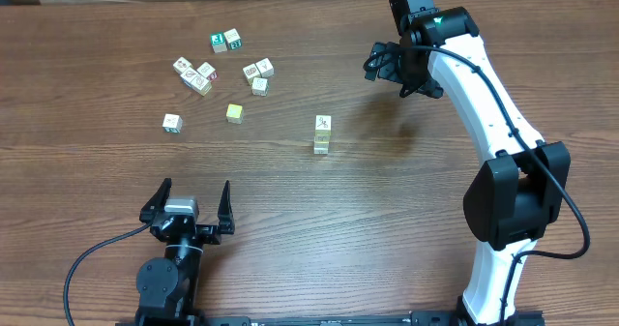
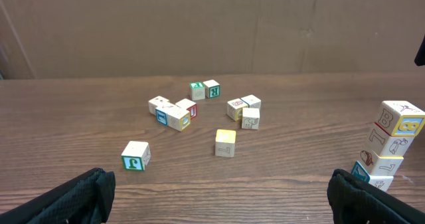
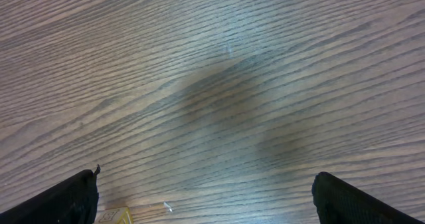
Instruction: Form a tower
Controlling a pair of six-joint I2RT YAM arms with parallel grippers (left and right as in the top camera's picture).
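A red outline letter B stands on the left face of the top cube (image 2: 397, 118) of the tower (image 2: 385, 159), at far right. A green J marks a loose cube (image 2: 135, 155) near left. Some other cubes' letters are too small to read.

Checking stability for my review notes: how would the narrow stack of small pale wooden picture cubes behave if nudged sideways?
This tower of pale wooden cubes probably topples easily: it is tall, narrow, and its cubes sit slightly twisted off one another. Nothing appears to join them, so they would likely scatter.
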